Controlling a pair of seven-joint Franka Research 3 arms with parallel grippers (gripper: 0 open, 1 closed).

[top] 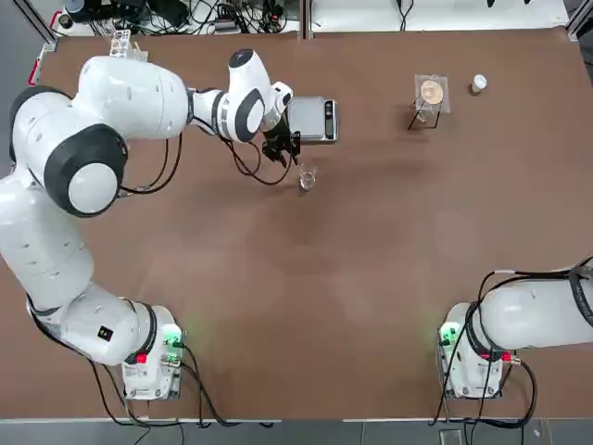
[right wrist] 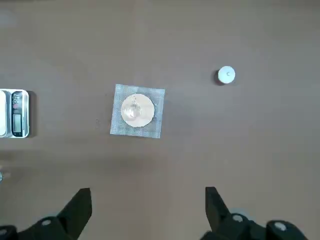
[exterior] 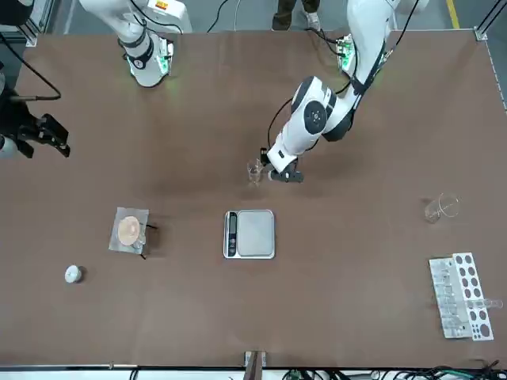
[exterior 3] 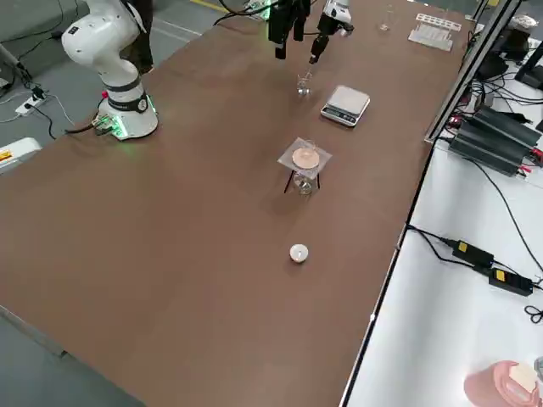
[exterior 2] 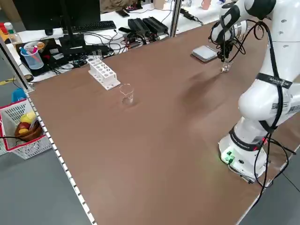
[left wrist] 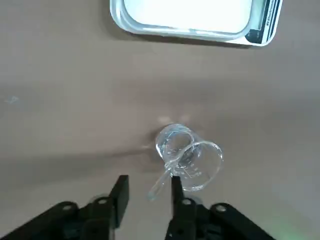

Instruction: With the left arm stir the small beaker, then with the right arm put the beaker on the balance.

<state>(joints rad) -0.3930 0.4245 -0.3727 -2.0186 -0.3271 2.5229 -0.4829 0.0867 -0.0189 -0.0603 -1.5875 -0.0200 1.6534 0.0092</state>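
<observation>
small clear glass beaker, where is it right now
In the top view the small clear glass beaker stands on the brown table, just nearer the robot than the silver-pan balance, under the left gripper.

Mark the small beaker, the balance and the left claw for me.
small beaker [left wrist: 192,160]: left wrist view, on its glass wall.
balance [exterior: 255,233]: front view, on the middle of its silver pan.
left claw [left wrist: 147,192]: left wrist view, midway between its fingertips, at the glass rod's end.

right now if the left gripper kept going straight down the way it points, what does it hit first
Most likely the glass rod leaning out of the small beaker, just ahead of the left gripper; then the beaker's rim, though depth is uncertain.
</observation>
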